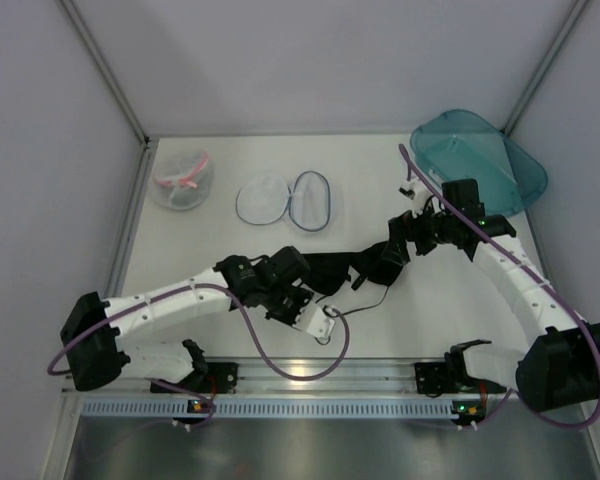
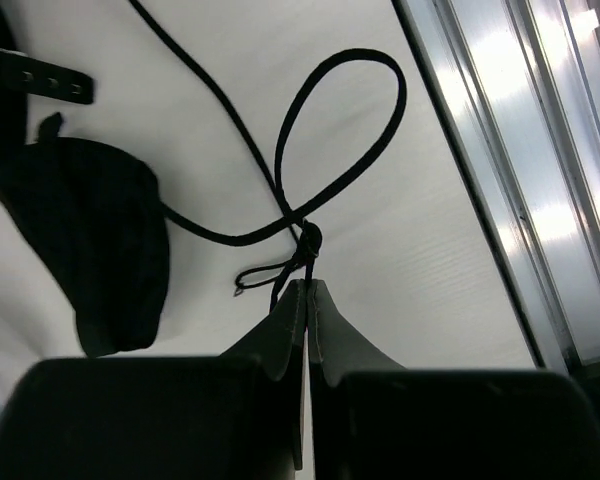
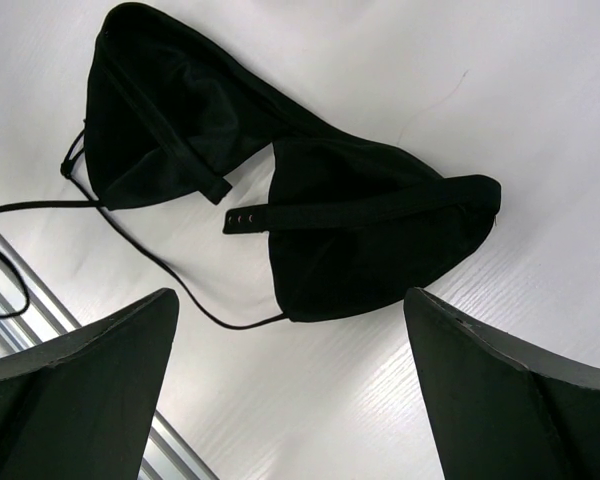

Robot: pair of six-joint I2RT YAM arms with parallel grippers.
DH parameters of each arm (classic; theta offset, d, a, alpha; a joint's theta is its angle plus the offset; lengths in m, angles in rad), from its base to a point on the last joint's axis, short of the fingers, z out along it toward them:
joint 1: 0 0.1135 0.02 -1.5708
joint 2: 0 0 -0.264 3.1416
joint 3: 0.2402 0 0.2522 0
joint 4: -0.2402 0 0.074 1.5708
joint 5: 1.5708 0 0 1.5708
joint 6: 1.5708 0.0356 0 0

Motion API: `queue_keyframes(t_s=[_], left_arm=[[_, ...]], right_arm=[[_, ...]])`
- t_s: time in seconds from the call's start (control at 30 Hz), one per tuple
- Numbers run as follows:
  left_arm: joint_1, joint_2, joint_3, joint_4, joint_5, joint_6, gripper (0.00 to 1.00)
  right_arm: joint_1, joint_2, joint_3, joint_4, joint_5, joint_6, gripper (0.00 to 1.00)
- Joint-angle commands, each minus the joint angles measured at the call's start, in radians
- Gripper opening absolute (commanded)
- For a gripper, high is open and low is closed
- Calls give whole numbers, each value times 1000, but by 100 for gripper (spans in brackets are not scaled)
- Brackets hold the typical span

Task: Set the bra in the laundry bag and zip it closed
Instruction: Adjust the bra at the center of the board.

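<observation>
Top camera: high above and behind arm bases, looks down over whole table [image 1: 430, 320]. Bases along bottom edge, walls at top, everything small.
Left wrist camera: low over table beside front rail [image 2: 540, 200], looks past left gripper [image 2: 305, 285]. Very close to strap loop, one cup of bra [image 2: 100, 230] at left edge.
Right wrist camera: close over table, right gripper [image 3: 290, 295] framing bottom corners, both cups fill view.
Shared: bra and rail in all three views.

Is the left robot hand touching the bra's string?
Touching. The left wrist view shows the left gripper shut, pinching the thin strap of the bra at its fingertips.
</observation>
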Motion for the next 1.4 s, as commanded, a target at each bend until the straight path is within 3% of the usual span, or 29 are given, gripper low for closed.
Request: queue_keyframes(t_s=[0.0, 0.33, 0.57, 0.87, 1.2, 1.23, 1.37], left_arm=[[-4, -24, 133, -40, 27, -73, 0], [22, 216, 515, -40, -28, -304, 0], [66, 462, 684, 9, -72, -435, 0], [103, 673, 790, 179, -117, -623, 0], [105, 845, 862, 215, -69, -693, 1], [105, 850, 859, 214, -71, -693, 2], [106, 827, 826, 214, -102, -694, 31]], right_arm=[[-13, -7, 27, 7, -18, -5, 96], [-60, 8, 44, 15, -13, 16, 97], [-123, 6, 47, 41, 96, 27, 98], [-178, 6, 37, 41, 122, 16, 99], [-230, 13, 37, 18, 113, -2, 99], [-230, 13, 37, 15, 113, -4, 99], [-233, 6, 37, 6, 110, -16, 99]])
